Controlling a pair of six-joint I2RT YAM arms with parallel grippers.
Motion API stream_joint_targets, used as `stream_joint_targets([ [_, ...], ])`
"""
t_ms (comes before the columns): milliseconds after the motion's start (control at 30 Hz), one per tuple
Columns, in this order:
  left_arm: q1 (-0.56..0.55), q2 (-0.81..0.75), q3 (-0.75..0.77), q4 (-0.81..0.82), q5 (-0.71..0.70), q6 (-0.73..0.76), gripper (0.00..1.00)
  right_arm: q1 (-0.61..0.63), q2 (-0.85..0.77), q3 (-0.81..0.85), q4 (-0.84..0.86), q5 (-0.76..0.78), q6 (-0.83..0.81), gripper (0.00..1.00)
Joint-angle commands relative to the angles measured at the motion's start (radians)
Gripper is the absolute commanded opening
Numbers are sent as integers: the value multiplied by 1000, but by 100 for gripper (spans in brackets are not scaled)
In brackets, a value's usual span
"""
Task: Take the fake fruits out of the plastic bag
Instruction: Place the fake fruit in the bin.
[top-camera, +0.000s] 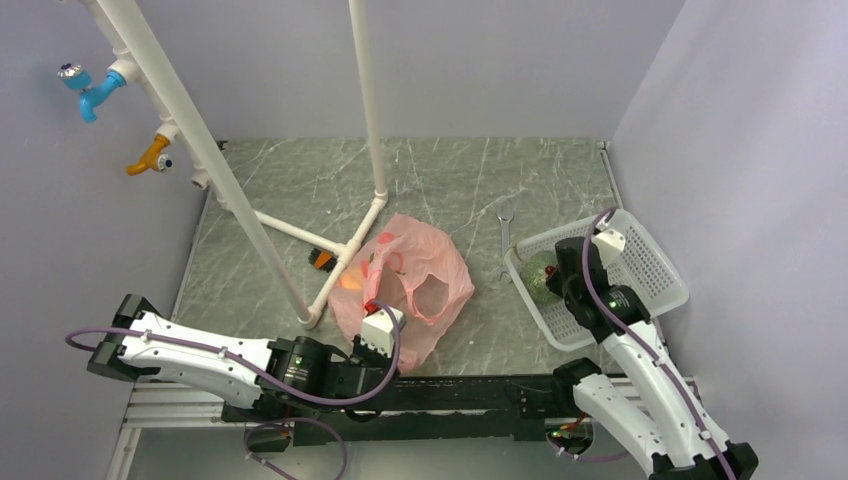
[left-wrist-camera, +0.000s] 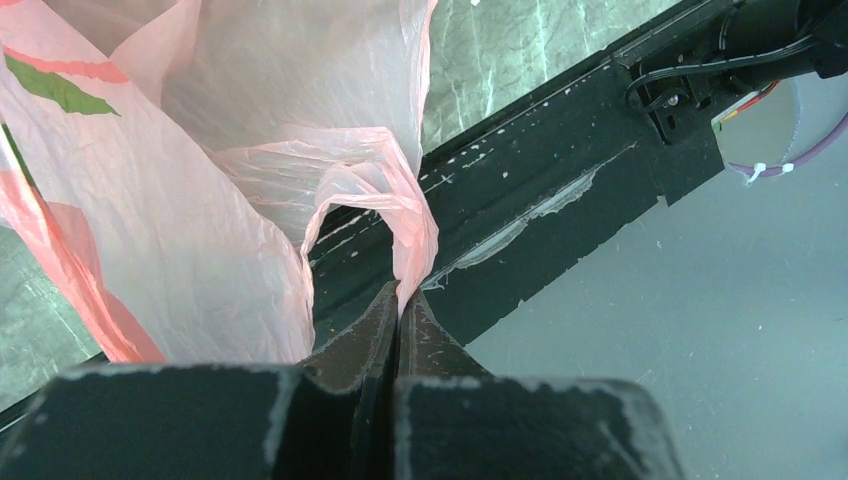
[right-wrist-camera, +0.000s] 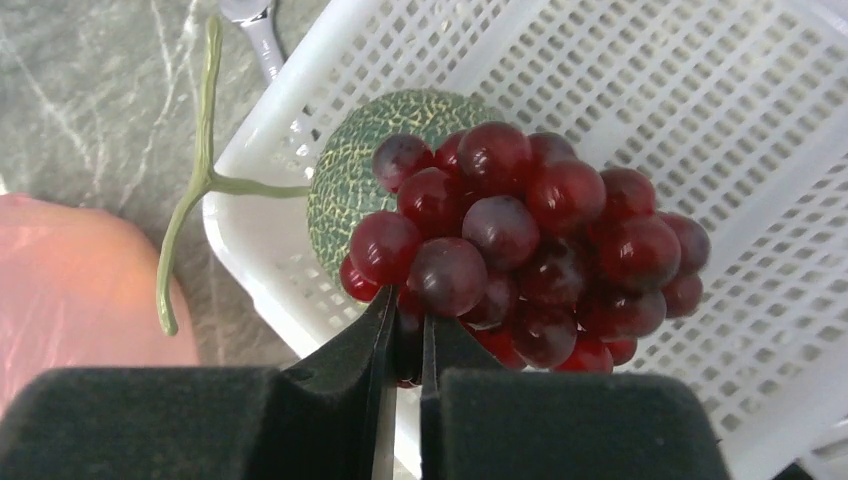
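The pink plastic bag lies crumpled mid-table. My left gripper is shut on one of its loop handles, and the left wrist view shows my left gripper pinching the twisted pink film. An orange glow shows through the bag's left side. My right gripper is over the white mesh basket. In the right wrist view my right gripper is shut on the dark purple grape bunch, held just above the netted melon that lies in the basket.
A white pipe frame stands on the table left of the bag, with an orange-and-black brush beside it. A wrench lies between bag and basket. The melon's green stem hangs over the basket rim. Walls enclose the table.
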Motion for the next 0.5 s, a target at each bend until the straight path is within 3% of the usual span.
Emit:
stream_joint_targets([
  [0, -7, -26, 7, 14, 2, 4, 0, -16, -90, -48, 48, -132, 101, 14],
  [133, -9, -27, -8, 32, -1, -1, 0, -16, -219, -85, 3, -89, 149, 32],
  [267, -10, -12, -2, 32, 2, 9, 0, -16, -298, -57, 7, -82, 144, 66],
  [300, -10, -10, 3, 29, 3, 12, 0, -16, -303, -43, 29, -101, 118, 69],
  [367, -10, -9, 9, 22, 0, 16, 0, -16, -310, -27, 107, -179, 38, 73],
  [467, -10, -17, 8, 25, -8, 22, 0, -16, -290, -50, 288, -445, -100, 78],
])
